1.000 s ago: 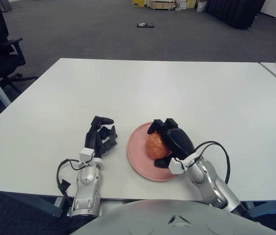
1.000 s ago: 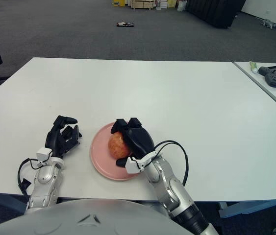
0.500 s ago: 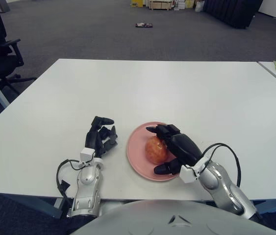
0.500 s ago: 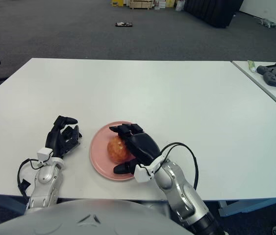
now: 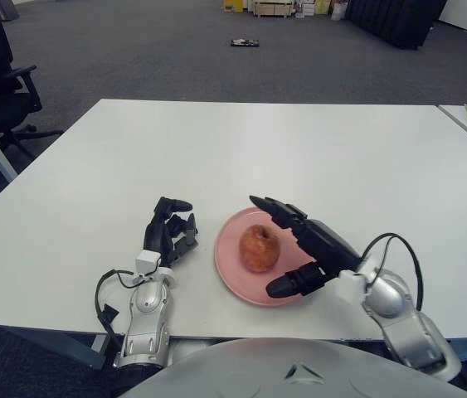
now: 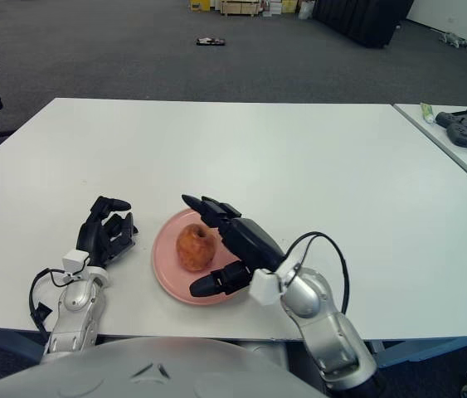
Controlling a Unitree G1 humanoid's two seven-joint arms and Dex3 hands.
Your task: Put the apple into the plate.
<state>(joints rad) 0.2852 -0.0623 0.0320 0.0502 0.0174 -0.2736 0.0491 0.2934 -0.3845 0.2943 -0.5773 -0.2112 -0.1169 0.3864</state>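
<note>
The far half of the desk [image 5: 299, 141] is bare. Near the front, the plate [image 5: 231, 264] with the apple [image 5: 260, 248] sits between the left hand [image 5: 171, 230] and right hand [image 5: 304, 245].

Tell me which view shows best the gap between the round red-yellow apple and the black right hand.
The left eye view: the round red-yellow apple sits on the pink plate with a pink strip showing between it and the open black right hand. In the right eye view the hand's thumb reaches closer to the apple, so the gap looks narrower.
</note>
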